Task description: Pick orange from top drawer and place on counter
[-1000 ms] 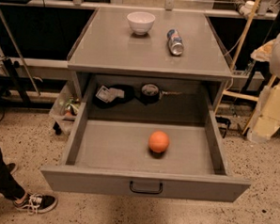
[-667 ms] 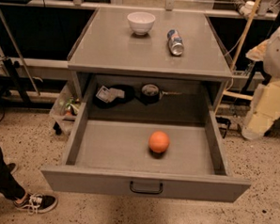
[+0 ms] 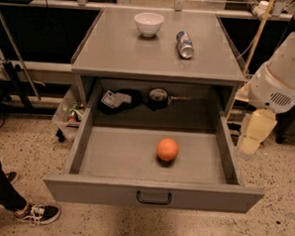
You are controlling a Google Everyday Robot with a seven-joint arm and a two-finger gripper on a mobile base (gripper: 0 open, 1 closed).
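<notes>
Gripper (image 3: 253, 131) hangs just outside the top drawer (image 3: 120, 158) by its right wall, closer than a second ago; you can't read its grip | orange (image 3: 167, 149) untouched mid-drawer | counter (image 3: 121, 49) awaits | you're on approach, nothing grasped.

There is only one view. The camera is in front of the cabinet, higher than the bench (image 3: 121, 51), and it looks forward and down at a middle distance. The open drawer (image 3: 84, 190) is nearest, low in the view, and the bench lies behind it. The gripper (image 3: 255, 131) hangs at the right, outside the drawer.
</notes>
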